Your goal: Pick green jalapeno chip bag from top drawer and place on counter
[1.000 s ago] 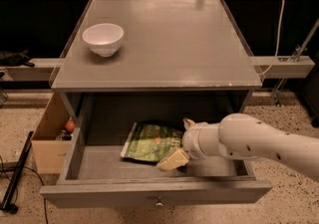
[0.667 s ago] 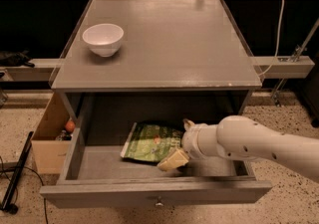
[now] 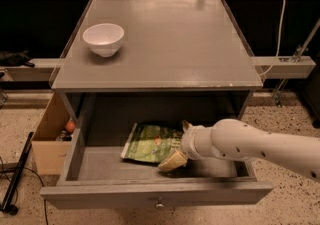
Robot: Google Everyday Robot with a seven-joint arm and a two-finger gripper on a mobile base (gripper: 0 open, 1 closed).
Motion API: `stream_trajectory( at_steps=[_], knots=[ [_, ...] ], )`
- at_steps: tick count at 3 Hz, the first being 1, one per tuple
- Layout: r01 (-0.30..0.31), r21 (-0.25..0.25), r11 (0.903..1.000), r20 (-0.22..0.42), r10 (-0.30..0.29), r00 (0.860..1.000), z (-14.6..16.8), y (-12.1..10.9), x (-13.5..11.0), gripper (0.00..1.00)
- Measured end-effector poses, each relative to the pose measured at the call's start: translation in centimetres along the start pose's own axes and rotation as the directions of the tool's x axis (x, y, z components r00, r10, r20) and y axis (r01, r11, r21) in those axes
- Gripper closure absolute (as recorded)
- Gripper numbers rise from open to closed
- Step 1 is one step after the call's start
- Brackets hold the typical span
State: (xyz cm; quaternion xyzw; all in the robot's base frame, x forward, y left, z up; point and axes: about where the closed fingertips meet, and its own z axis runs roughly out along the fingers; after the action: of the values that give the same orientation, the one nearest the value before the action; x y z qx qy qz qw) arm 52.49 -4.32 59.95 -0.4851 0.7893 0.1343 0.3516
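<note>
Camera view, on my screen, had the top drawer [image 3: 155, 193] standing open below the counter [image 3: 170, 44], its small metal knob [image 3: 159, 203] at the middle of the drawer front. The green jalapeno chip bag [image 3: 149, 143] lay flat on the drawer floor, about midway between the drawer's side walls and nearer its front than its back, with one white edge turned toward the drawer's left wall. The gripper [image 3: 178, 144] was down inside the drawer at the bag's right edge. Its claw was spread: I saw one tan finger [image 3: 172, 161] low toward the drawer front, resting on or just over the bag's near right corner, and the other tip toward the drawer's back. I could not tell whether either finger touched the bag. The white arm [image 3: 260, 146] came in across the drawer's right wall. Above the drawer, a white bowl [image 3: 103, 39] sat upright on the counter's left part. Just left of the drawer stood an open cardboard box [image 3: 47, 139] with a small orange thing [image 3: 70, 126] inside it.
</note>
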Motion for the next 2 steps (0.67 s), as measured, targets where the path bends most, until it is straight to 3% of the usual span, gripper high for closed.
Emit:
stream_trajectory(
  at_steps=[1, 2],
  knots=[
    [0.012, 0.006, 0.9999, -0.008, -0.012, 1.000, 1.07, -0.44, 0.61, 0.00],
    [0.012, 0.006, 0.9999, -0.008, -0.012, 1.000, 1.08, -0.44, 0.61, 0.27]
  ],
)
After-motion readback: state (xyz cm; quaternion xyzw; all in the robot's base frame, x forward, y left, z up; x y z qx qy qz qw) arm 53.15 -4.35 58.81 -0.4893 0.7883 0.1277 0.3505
